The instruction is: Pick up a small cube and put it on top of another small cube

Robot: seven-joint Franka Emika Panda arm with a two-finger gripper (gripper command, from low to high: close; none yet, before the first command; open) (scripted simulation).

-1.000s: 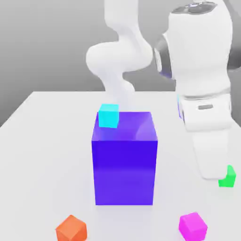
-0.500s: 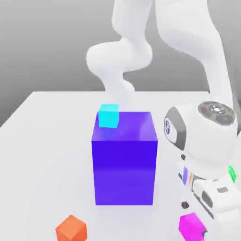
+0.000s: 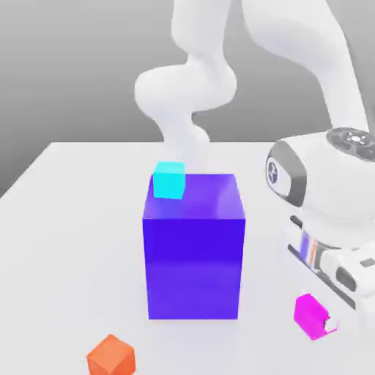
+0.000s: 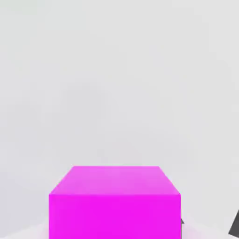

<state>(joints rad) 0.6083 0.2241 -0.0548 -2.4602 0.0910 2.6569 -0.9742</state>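
Low at the exterior view's right, the white two-finger gripper (image 3: 331, 323) of the white Franka arm (image 3: 322, 190), clamped together on the small plain magenta-pink cube (image 3: 310, 316) — one light fingertip visible just at the cube's side toward the exterior view's right. Held cube slightly tilted, seemingly a little above the white table (image 3: 73, 242), though touching or apart from the surface cannot be told for sure. In the hand view, the same small plain magenta-pink cube (image 4: 115, 201) close under the camera, top face and one side face visible, with pale table behind it and a dark bit of finger (image 4: 235, 226) at the frame's corner.

In the middle of the table, a big glossy blue-violet block (image 3: 193, 249), upright, far larger than any cube. On its top face, at the far corner toward the exterior view's left, a small cyan cube (image 3: 169, 180), resting flat. In front of the block and toward the exterior view's left, near the picture's lower edge, a small orange cube (image 3: 110, 357), alone on the table and well apart from the held cube.

Behind the block, the arm's white links rising in a bend from the table's far side, then coming down on the exterior view's right to the wrist above the gripper — hand pointing downward, with a round joint cap (image 3: 275, 173) facing the block.
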